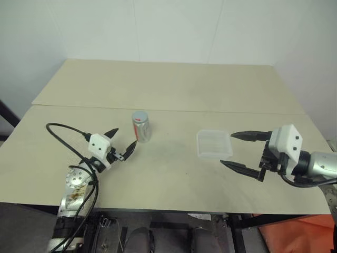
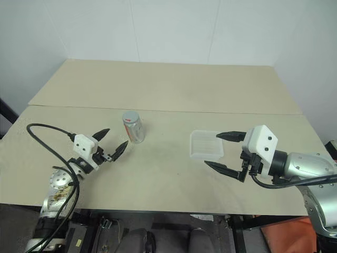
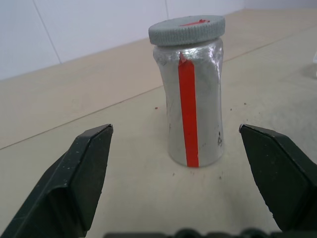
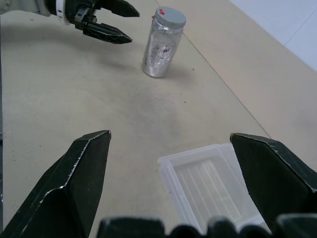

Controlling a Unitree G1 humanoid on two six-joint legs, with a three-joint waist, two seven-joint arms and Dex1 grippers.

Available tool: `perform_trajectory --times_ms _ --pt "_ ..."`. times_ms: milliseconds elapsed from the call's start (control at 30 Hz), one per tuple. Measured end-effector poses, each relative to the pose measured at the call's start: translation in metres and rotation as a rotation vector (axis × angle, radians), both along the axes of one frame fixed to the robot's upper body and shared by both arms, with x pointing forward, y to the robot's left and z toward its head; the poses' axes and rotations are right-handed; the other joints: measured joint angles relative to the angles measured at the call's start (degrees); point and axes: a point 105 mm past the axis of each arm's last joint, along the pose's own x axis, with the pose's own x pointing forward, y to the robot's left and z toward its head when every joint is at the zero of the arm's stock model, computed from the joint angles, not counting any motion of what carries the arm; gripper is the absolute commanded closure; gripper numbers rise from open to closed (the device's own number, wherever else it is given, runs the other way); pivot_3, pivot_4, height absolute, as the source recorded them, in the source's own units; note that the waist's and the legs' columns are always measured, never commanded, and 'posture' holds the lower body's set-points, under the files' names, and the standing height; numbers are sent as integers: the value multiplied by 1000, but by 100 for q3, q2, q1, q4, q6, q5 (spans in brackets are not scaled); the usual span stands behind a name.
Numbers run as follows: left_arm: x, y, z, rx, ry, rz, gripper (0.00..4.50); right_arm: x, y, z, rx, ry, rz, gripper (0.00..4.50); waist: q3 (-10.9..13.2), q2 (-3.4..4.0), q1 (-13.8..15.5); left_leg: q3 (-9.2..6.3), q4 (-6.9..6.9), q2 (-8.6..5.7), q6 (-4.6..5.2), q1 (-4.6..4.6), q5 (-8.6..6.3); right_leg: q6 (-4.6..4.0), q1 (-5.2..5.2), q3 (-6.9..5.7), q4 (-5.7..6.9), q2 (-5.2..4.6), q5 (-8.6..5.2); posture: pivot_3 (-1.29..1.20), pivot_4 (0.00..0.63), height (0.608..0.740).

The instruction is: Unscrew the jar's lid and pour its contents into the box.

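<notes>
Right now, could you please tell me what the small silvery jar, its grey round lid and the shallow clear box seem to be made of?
Small silvery jar: looks like thin shiny metal or foil-wrapped, with crinkled reflections and a red stripe.
Grey round lid: probably matte plastic, with a ribbed edge.
Shallow clear box: apparently translucent plastic; the table shows through it.

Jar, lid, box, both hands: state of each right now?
jar: upright on the table, not gripped.
lid: on the jar, closed.
box: flat on the table, open side up, looks empty.
left hand: open, just short of the jar.
right hand: open, holding nothing, beside the box.
</notes>
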Motion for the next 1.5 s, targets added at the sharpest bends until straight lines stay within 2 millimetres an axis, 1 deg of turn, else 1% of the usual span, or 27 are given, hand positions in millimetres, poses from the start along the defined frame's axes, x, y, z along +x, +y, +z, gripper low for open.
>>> perform_trajectory --times_ms 100,267,600,767,867,1100,1300,1500 --pt "5 -4 0 -1 0 -24 46 0 0 -1 -1 4 -1 0 0 0 -10 1 0 0 0 1 0 0 0 0 0 0 0 0 150 740" --pt "11 -16 1 -9 -11 -69 46 -2 -1 -4 -4 14 -10 0 0 -1 -4 0 1 0 0 -1 0 1 0 0 0 0 1 0 150 740" --pt "25 -29 -4 -51 -1 -61 46 -4 -1 -5 -5 10 -19 0 0 -2 -3 -3 3 -1 1 -3 0 3 0 -1 -1 1 2 0 150 740" --pt "36 -32 -1 -56 -4 -34 46 -4 -1 -5 -4 7 -24 0 1 -3 -3 -5 3 -3 1 -6 0 4 0 -2 -2 1 2 0 150 740" --pt "39 -33 0 -66 -8 -23 46 -3 -1 -5 -3 5 -29 0 1 -3 -3 -5 3 -2 1 -7 0 5 0 -2 -2 1 3 0 150 740" --pt "43 -35 -12 -84 39 -19 46 -3 -2 -6 -2 8 -34 0 1 -4 -3 -5 5 -2 1 -8 0 5 0 -3 -2 1 3 0 150 740" --pt "51 -41 -10 -102 35 -22 46 -4 -2 -8 -3 17 -36 0 2 -6 4 -9 9 -3 1 -12 0 6 0 -7 -3 1 3 0 150 740" --pt "59 -49 -4 -99 10 -30 46 -5 -2 -8 -3 15 -35 0 3 -7 -1 -11 10 -4 2 -15 0 7 0 -9 -5 1 3 0 150 740"
